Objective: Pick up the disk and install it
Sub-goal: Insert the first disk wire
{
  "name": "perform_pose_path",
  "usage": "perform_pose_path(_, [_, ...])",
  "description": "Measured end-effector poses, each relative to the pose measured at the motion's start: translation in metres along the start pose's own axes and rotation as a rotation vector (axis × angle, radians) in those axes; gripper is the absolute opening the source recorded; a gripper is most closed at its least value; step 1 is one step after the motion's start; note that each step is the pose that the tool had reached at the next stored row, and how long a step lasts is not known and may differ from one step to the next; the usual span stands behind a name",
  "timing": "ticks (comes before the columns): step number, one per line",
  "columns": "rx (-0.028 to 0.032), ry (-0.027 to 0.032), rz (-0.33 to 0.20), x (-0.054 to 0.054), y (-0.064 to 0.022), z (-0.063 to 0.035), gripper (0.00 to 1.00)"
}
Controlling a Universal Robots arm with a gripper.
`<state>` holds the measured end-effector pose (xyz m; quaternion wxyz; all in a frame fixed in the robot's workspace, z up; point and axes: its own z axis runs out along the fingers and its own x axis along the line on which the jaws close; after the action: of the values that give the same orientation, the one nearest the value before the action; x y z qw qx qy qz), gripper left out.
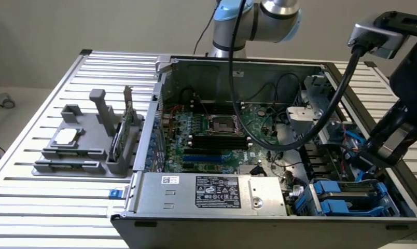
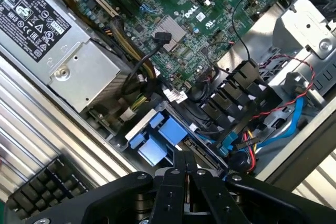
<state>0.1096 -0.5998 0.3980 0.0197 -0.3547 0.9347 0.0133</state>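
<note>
Overhead, end effector pinched shut above open computer case; slatted metal table; plain wall.

Open computer case on slatted table, grey fixture beside it

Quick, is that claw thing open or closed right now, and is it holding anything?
Gripper: closed, with nothing held in it.
</note>
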Motion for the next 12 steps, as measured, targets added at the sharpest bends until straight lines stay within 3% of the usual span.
perform_pose_path(12, [0.0101,-0.0024,0.218,0.0,0.0,0.0011,0.11])
